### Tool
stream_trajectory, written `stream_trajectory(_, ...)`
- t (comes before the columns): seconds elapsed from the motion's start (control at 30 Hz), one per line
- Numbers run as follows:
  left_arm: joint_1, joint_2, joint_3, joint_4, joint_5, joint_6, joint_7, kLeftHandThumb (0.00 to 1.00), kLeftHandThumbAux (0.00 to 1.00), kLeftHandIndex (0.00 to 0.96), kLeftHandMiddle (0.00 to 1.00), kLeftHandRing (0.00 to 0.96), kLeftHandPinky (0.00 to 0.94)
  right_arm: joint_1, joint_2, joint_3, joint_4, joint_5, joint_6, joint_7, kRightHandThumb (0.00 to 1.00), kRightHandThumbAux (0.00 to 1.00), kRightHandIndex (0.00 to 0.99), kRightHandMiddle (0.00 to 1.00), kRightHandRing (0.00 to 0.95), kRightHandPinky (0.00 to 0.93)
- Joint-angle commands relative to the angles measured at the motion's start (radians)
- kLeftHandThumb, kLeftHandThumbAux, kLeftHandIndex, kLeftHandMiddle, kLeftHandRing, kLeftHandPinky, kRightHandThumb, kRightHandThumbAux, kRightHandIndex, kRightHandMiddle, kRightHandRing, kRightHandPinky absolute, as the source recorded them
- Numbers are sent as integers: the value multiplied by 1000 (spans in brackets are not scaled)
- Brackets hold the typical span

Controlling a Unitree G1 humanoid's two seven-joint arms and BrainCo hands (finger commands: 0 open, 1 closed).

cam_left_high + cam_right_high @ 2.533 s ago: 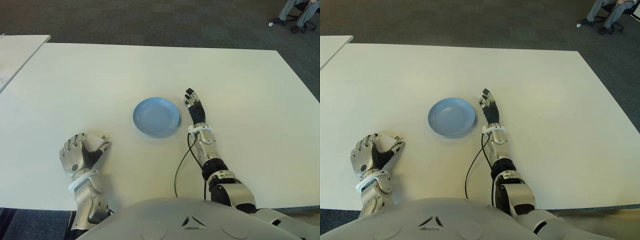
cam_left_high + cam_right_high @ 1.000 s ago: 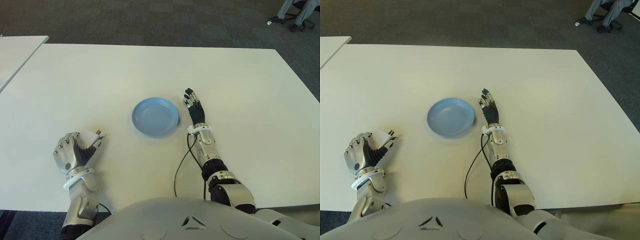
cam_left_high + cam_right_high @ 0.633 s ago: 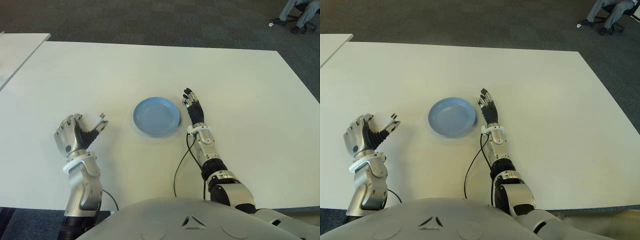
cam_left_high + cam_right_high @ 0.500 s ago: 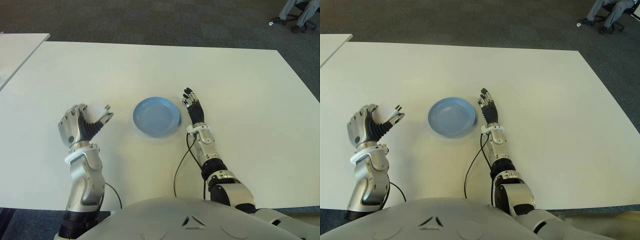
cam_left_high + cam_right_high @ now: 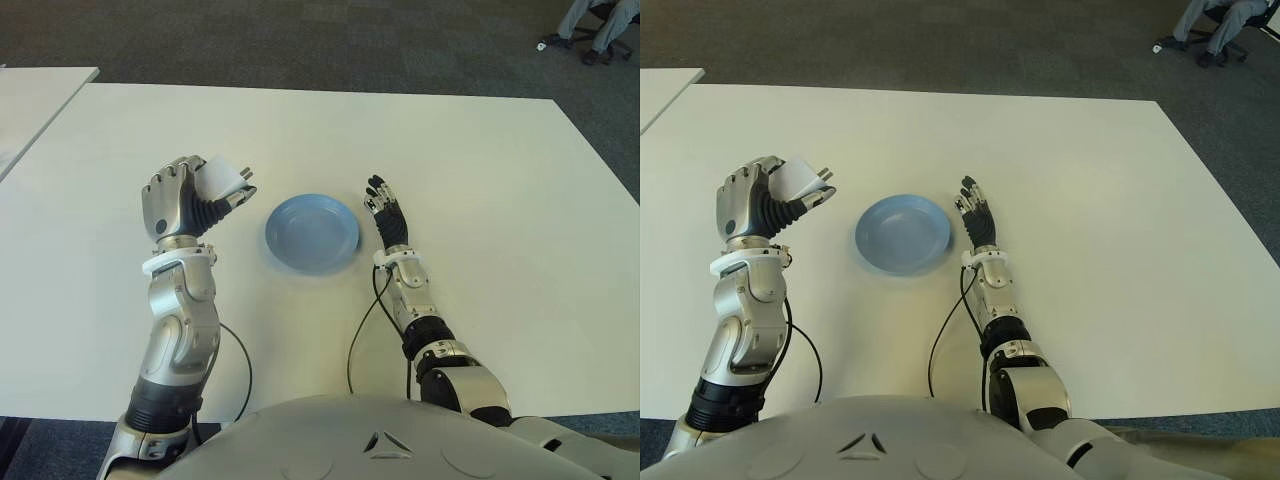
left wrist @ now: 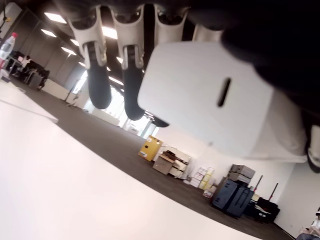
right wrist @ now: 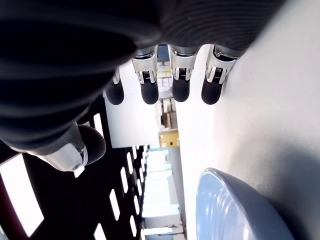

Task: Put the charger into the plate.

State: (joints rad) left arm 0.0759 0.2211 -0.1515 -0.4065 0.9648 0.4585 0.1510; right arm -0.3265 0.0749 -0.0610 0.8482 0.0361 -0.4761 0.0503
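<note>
My left hand [image 5: 190, 198] is raised above the white table [image 5: 500, 180], left of the blue plate [image 5: 312, 233], with its fingers shut on a white charger [image 5: 222, 179]. The charger's prongs point toward the plate. Close up in the left wrist view, the charger [image 6: 210, 100] fills the palm with fingertips [image 6: 99, 85] curled over its edge. My right hand [image 5: 390, 215] shows flat and open on the table just right of the plate, whose rim [image 7: 220, 210] appears in the right wrist view.
A second white table [image 5: 40, 95] stands at the far left. A person's legs and a chair base [image 5: 595, 25] show at the far right corner on the dark carpet. Black cables [image 5: 365, 330] run from my arms back toward the near table edge.
My left hand has lifted the charger off the table near the front left edge and carried it up and forward toward the plate. The right hand has stayed still.
</note>
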Motion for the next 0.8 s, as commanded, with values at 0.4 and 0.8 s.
stream_trajectory(0.4, -88, -4, -165, 137, 19, -107, -47, 752, 697, 443, 866, 861, 833, 29, 9, -2, 2, 0, 66, -27, 0, 519, 25, 40, 23, 44)
stream_trajectory(0.8, -137, 15, -211, 304, -52, -277, -19, 753, 697, 442, 868, 861, 836, 34, 13, -2, -16, 5, 74, -32, 0, 540, 13, 43, 25, 37)
